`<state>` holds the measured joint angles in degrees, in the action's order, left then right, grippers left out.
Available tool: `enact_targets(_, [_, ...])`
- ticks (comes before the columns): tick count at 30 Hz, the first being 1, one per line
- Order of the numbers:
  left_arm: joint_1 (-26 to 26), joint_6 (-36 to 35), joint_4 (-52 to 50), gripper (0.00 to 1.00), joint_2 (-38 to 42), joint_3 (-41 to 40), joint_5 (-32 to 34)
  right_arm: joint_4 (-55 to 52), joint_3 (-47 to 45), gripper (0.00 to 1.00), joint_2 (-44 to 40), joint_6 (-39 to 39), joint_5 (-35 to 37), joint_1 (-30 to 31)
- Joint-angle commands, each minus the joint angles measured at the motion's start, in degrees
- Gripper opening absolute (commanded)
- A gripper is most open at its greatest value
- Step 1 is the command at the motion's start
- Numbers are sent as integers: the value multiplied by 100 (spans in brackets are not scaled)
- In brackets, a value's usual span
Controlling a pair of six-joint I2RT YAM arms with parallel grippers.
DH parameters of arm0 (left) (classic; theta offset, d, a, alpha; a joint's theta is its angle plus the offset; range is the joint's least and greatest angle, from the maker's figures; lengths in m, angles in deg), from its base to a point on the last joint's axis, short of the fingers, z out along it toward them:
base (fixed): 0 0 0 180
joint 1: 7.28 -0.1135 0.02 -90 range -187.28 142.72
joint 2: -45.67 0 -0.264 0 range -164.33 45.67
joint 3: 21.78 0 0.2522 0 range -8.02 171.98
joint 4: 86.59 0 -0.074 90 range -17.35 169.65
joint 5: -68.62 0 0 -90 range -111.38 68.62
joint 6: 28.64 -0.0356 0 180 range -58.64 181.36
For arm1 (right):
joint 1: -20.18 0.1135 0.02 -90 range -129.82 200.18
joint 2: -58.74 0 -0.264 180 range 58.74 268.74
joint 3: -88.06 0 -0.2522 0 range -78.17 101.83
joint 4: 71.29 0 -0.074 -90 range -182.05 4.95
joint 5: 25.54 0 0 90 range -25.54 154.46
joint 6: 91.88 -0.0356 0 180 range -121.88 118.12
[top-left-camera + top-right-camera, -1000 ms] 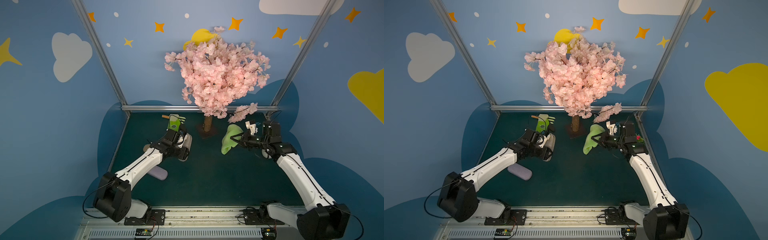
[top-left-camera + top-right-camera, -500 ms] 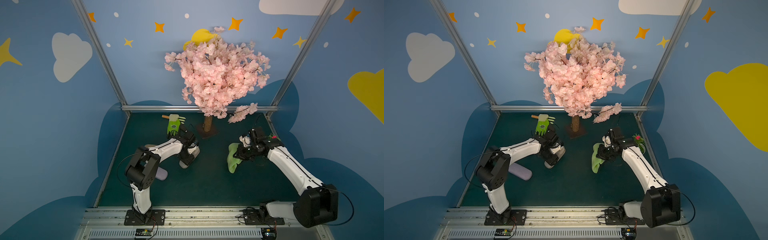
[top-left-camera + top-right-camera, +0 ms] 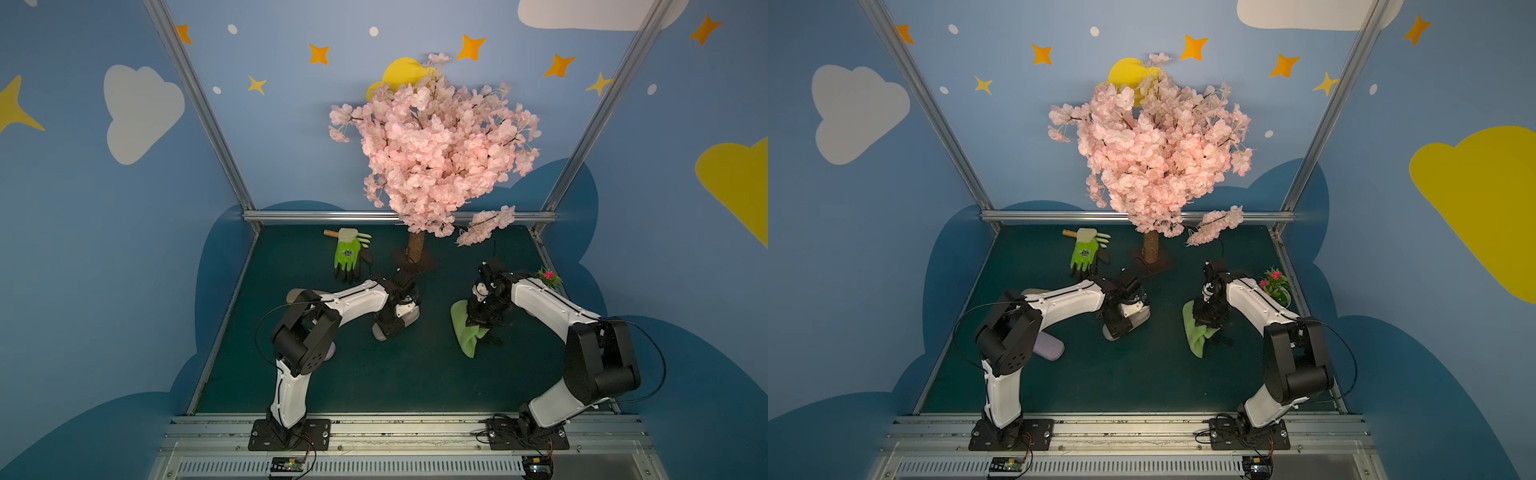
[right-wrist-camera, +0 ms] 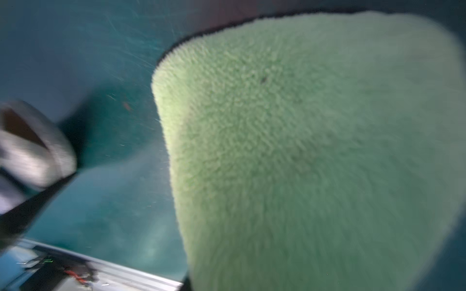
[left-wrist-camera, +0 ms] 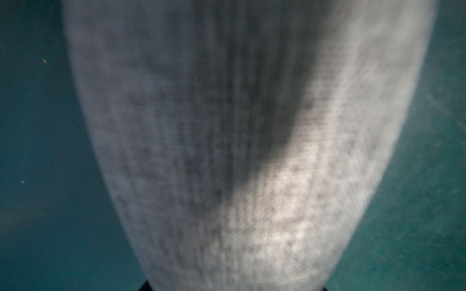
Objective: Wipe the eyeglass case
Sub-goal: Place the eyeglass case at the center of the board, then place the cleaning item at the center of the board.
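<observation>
The grey fabric eyeglass case (image 3: 409, 319) lies slanted on the green table mat, left of centre, and fills the left wrist view (image 5: 239, 151). My left gripper (image 3: 392, 321) comes down on its middle and is shut on it; only the dark jaw tips show at the case's near end. A light green fluffy cloth (image 3: 461, 326) lies crumpled on the mat to the right of the case, apart from it. My right gripper (image 3: 478, 320) sits low over the cloth's right part. The cloth (image 4: 302, 151) covers the jaws in the right wrist view.
An artificial pink blossom tree (image 3: 432, 153) stands at the back centre on a brown trunk (image 3: 415, 247). A green work glove (image 3: 348, 253) lies at the back left. A lilac case (image 3: 1048, 347) lies by the left arm's base. A small potted plant (image 3: 549, 277) stands at the right edge.
Both arms have come down from mid-air to the mat. The left brought the case toward the centre and set it low. The right lowered the cloth, which now lies crumpled on the mat.
</observation>
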<state>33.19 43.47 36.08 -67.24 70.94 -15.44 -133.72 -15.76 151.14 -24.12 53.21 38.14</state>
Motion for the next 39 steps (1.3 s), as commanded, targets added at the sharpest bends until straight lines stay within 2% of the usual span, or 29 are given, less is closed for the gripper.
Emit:
enact_targets(1, [5, -37, -178, 66, 92, 50, 129, 30, 118, 45, 125, 37, 84, 123])
enact_targets(3, [5, -48, -154, 72, 229, 17, 224, 41, 139, 59, 211, 74, -80, 127])
enact_targets(7, [-4, -64, -143, 83, 463, -21, 268, -188, 306, 73, 197, 106, 99, 158])
enact_targets(11, [-4, -83, -144, 84, 743, 11, 332, -559, 562, 82, -95, 212, 562, 195])
enact_targets(16, [-4, 94, -128, 84, 1244, 143, 87, -969, 886, 83, -502, 276, 550, 210])
enact_targets(20, [1, 532, 261, 83, 1749, 149, -279, -1203, 1106, 83, -728, 280, 809, 243])
enact_targets(21, [7, 729, 436, 82, 1849, 126, -446, -1339, 1238, 83, -694, 263, 818, 252])
enact_targets(24, [89, 1471, 1203, 81, 2169, -89, -1543, -1330, 1382, 82, -731, 165, 504, 270])
enact_targets(28, [222, 2091, 3052, 83, 2529, -940, -2507, -1196, 1429, 78, -797, -8, -203, 226])
enact_targets(31, [361, 2200, 4237, 83, 2427, -1389, -2974, -1096, 1397, 76, -890, -122, -473, 187])
enact_targets(36, [427, 2035, 4611, 80, 1869, -1170, -2966, -1120, 1305, 73, -1098, -147, -488, 74])
enact_targets(39, [459, 2261, 4565, 71, 1300, -708, -3514, -1080, 1201, 73, -1111, -170, -675, -9])
